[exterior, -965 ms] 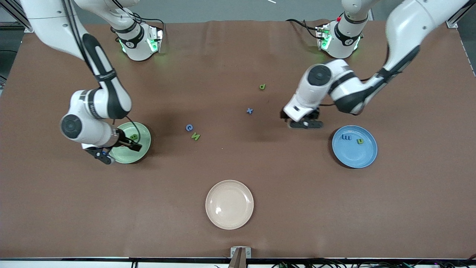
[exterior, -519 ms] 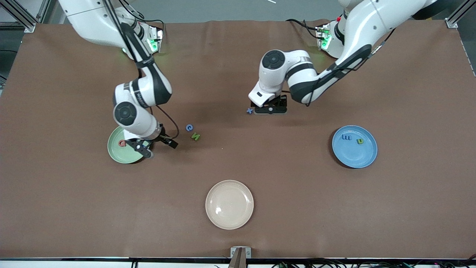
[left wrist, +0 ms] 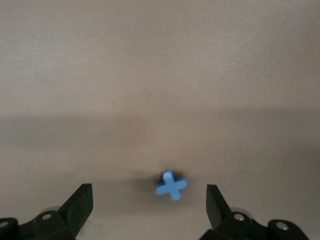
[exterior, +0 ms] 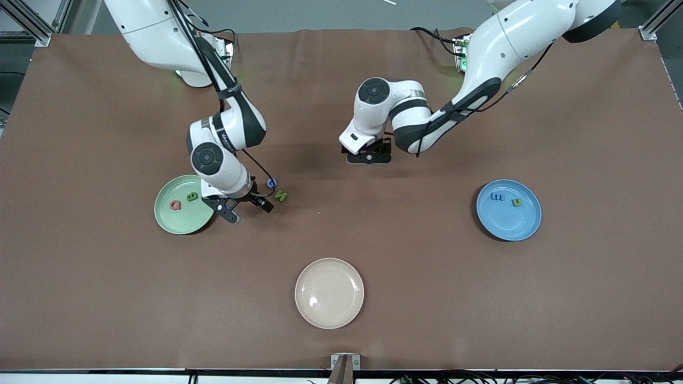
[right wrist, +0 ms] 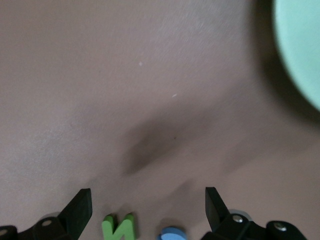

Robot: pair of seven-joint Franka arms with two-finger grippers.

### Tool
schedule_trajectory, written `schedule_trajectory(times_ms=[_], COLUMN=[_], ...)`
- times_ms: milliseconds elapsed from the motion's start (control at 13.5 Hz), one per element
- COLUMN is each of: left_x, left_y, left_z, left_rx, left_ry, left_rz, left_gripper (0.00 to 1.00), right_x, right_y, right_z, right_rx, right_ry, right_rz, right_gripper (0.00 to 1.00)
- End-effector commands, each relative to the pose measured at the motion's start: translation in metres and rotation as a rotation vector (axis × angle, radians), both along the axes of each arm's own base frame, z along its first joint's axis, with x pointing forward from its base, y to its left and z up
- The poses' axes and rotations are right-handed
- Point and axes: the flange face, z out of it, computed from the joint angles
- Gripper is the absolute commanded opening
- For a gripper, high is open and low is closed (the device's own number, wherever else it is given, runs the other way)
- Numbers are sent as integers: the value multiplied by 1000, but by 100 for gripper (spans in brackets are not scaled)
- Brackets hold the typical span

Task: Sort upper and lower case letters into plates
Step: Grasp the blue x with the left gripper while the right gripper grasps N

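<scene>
Between your left gripper's (left wrist: 148, 207) spread fingers lies the blue x (left wrist: 171, 185), mid-table; it looks light and stiff, so pinch its arms. Your right gripper (right wrist: 148, 210), also spread, hangs over the green M (right wrist: 119, 228) beside the green plate (exterior: 166, 217).

A robotics lab: two white arms (exterior: 224, 122) bolted to a brown-covered table (exterior: 106, 298), aluminium framing (exterior: 24, 18) at the corners, cables (exterior: 480, 378) along the edge.
</scene>
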Motion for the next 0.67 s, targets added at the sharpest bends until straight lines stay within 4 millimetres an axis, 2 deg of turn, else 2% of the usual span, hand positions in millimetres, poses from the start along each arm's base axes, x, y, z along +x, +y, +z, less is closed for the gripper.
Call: schedule_trajectory(times_ms=[0,148,297,519,594], left_x=[4,2,2,0,-1], left_y=[-20,-24,-24,-23,-23], left_z=[-13,-16,-17,-24,-26], left_rx=[1,8,10,11,13], left_ry=[-3,-9,-8,7,10], left_rz=[18,9,0,-6,-8], left_gripper=[100,99,91,64,59], right_x=[3,4,2,-2,-3], right_y=[23,37,46,53,54], right_z=[-10,-14,-20,-22,-22], right_rx=[1,1,-2,-6,-6], right_ry=[-8,-11,-9,-4,-4], right_rz=[-48,-60,-82,-87,-94], right_gripper=[99,96,93,88,87])
